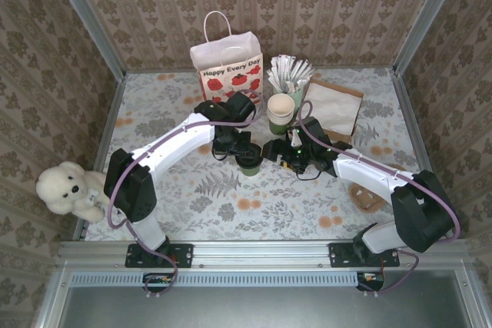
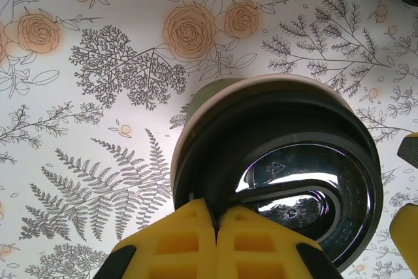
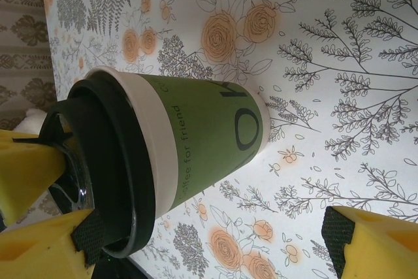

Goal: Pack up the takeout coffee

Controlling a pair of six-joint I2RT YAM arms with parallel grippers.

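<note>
While the left claw sat closed (tips together) on the rim of the lid, the coffee cup stood upright at the middle of the table, the right claw open just beside it.

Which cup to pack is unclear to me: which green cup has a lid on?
The lone green cup, capped by a black lid. The stacked green cups behind it are lidless, the top one's cream inside showing.
</note>
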